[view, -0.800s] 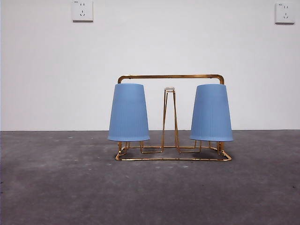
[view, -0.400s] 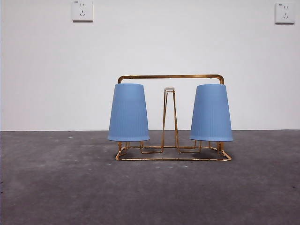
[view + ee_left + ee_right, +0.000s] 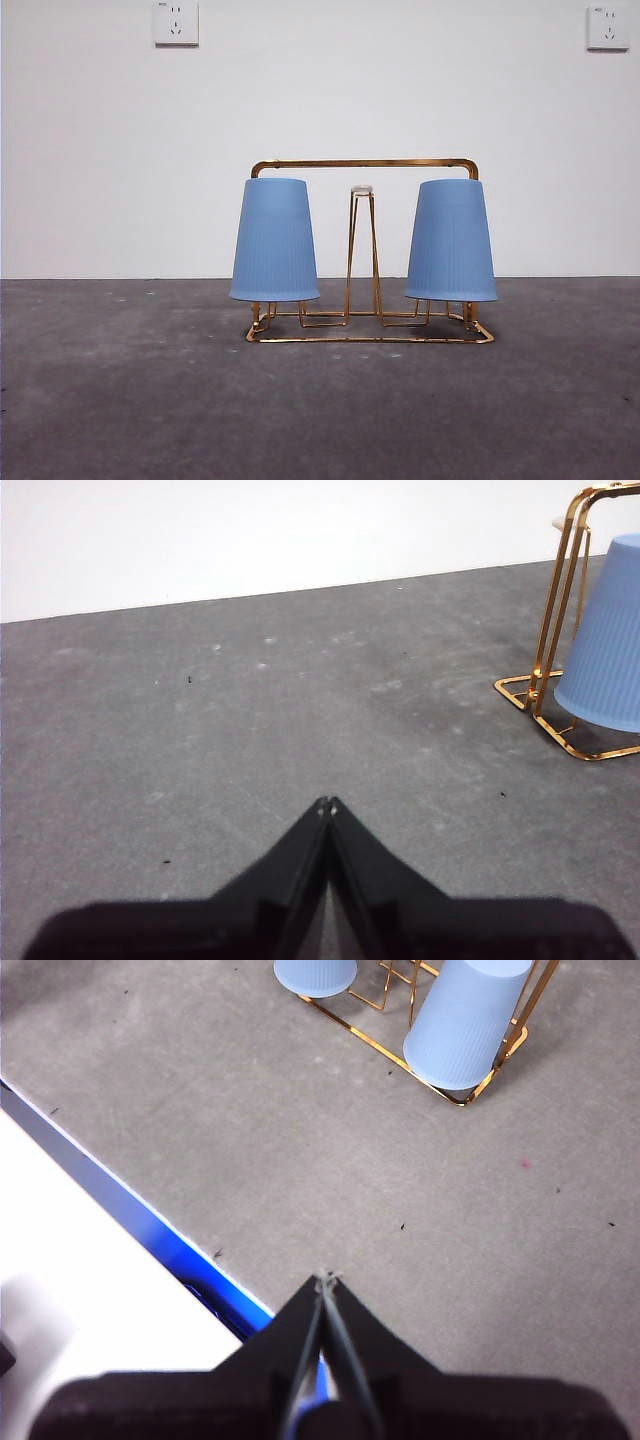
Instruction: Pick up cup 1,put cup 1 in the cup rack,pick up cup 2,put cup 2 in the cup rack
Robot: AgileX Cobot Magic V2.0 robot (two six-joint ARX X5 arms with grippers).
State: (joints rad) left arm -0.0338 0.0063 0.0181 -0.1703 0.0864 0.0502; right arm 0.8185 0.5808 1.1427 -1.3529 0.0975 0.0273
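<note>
The gold wire cup rack (image 3: 365, 338) stands mid-table. Two blue cups sit upside down on its pegs: one on the left (image 3: 274, 242), one on the right (image 3: 451, 242). A white-tipped middle peg (image 3: 362, 190) is bare. My left gripper (image 3: 327, 805) is shut and empty, low over the grey table, away from the rack (image 3: 548, 630) and a cup (image 3: 608, 640). My right gripper (image 3: 326, 1279) is shut and empty, high above the table's front edge, with the rack (image 3: 440, 1090) and both cups (image 3: 466, 1020) (image 3: 314, 972) beyond it. Neither arm shows in the front view.
The grey table (image 3: 150, 400) runs to a white wall with two sockets (image 3: 176, 22) (image 3: 607, 27). In the right wrist view the table's blue edge (image 3: 110, 1195) and the white floor lie beside my gripper.
</note>
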